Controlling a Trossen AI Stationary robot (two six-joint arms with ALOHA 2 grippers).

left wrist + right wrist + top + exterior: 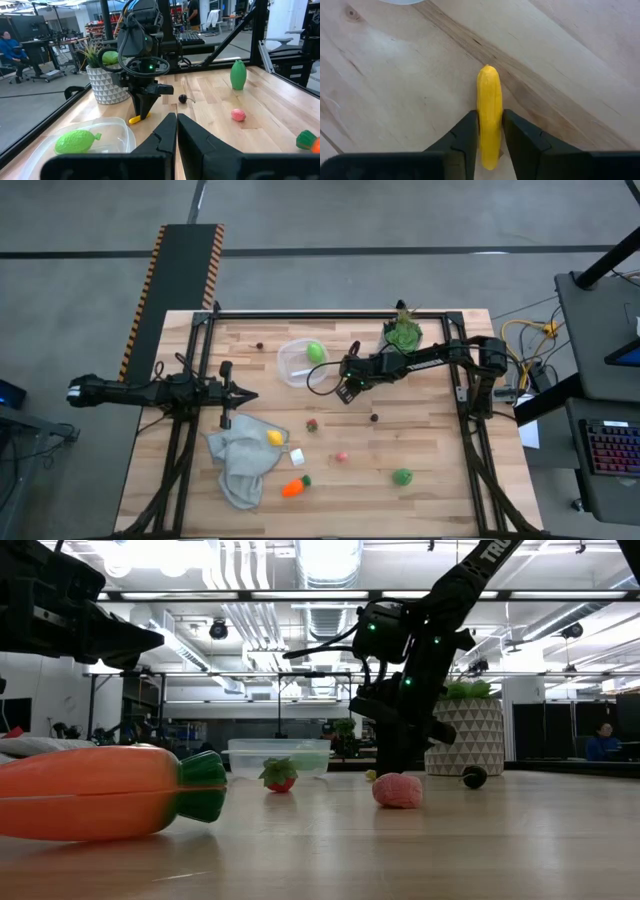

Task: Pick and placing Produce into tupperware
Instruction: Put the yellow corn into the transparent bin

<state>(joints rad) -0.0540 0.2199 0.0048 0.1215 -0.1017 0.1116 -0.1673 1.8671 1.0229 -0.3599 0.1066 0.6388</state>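
- High view shows the right end effector (345, 390) reaching in over the worktop (430, 450), just beside the tupperware (296, 364); its fingers (465, 137) are pinching a small yellow banana-like piece (489, 115), smooth, curved and blunt at the tip.
- Left wrist view shows that yellow piece (136, 119) low against the wood under the dark fingertips, next to the container's rim.
- The tupperware is clear, roundish and shallow, and holds one pale green lime-like fruit (316, 351) with a pointed end.
- The left end effector (240, 395) hangs above the left side of the worktop, its fingers (192, 135) pressed together on nothing.
- A yellow lemon (274, 437) lies on a crumpled grey cloth (240, 465).
- The orange carrot (294, 487) with its green top lies near the front edge, beside a small white cube (297, 456).
- A red strawberry (312, 424), a pink piece (342, 457) with a bumpy surface, a dark round piece (375, 418) and a green pear-shaped piece (402, 476) lie scattered, well apart.
- Another tiny dark piece (260, 346) sits near the back edge.
- A potted plant (403, 333) in a white patterned pot stands at the back right.
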